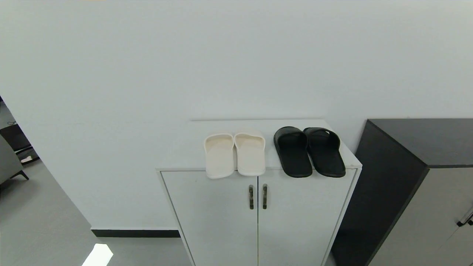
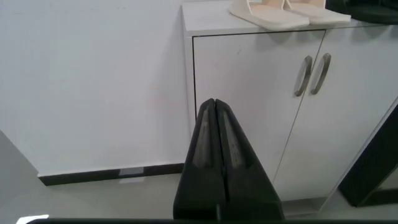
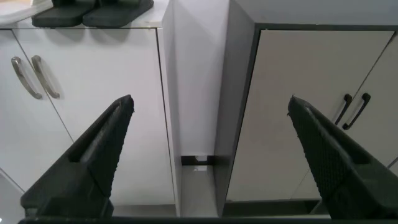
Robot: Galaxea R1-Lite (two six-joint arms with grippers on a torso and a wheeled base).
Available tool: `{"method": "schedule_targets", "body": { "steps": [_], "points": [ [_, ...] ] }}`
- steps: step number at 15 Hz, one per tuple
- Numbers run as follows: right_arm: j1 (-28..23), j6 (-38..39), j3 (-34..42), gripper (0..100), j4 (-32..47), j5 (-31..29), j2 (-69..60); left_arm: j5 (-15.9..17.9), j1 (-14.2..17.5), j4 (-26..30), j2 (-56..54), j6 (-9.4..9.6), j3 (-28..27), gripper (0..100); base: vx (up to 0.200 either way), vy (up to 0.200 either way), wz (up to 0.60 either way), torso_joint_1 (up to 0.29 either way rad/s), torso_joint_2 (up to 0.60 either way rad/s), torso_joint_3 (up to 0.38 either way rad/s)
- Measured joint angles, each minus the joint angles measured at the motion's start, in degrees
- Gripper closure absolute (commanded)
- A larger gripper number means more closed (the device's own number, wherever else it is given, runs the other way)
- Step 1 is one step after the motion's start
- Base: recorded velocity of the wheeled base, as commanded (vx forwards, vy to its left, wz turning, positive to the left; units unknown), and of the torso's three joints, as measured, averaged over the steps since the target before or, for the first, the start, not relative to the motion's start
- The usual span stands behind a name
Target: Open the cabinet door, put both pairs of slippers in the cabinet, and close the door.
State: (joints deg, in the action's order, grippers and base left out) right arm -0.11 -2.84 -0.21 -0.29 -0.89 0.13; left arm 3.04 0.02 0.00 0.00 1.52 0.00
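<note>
White two-door cabinet (image 1: 218, 218) stands closed; on its top, cream rubber slippers (image 1: 240, 157) lie left of black slide slippers (image 1: 306, 155), heels overhanging its front edge; left gripper (image 2: 215, 103) pressed together, facing the cabinet's left door; right gripper (image 3: 210, 102) spread wide, facing its right edge.

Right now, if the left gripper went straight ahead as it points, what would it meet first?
Probably the white cabinet's left door, near its outer edge. The left gripper is shut; distance unclear.
</note>
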Motion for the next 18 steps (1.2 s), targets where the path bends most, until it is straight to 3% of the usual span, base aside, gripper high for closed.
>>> {"method": "schedule_targets", "body": {
  "steps": [3,6,9,12,15,18],
  "points": [
    [0.0,0.8,0.0,0,-0.1,-0.3,0.0,0.6,0.0,0.0,0.0,2.44,0.0,100,0.0,0.0,0.0,0.0,0.0,0.0],
    [-0.1,1.9,-0.4,0,-0.9,-0.8,0.2,0.8,0.0,0.0,0.0,2.57,0.0,100,0.0,0.0,0.0,0.0,0.0,0.0],
    [0.2,7.3,-11.1,0,-2.1,-1.4,5.6,0.8,0.0,0.0,0.0,2.22,0.0,100,0.0,0.0,0.0,0.0,0.0,0.0],
    [1.1,8.9,-21.2,0,-2.5,1.9,19.8,0.8,0.0,0.0,0.0,1.82,0.0,100,0.0,0.0,0.0,0.0,0.0,0.0],
    [8.9,10.7,-28.7,0,-4.1,3.6,35.3,0.8,0.0,0.0,0.0,1.82,0.0,100,0.0,0.0,0.0,0.0,0.0,0.0],
    [21.9,13.8,-34.2,0,-6.8,-2.8,47.2,0.8,0.0,0.0,0.0,1.8,0.0,100,0.0,0.0,0.0,0.0,0.0,0.0]
  ]
}}
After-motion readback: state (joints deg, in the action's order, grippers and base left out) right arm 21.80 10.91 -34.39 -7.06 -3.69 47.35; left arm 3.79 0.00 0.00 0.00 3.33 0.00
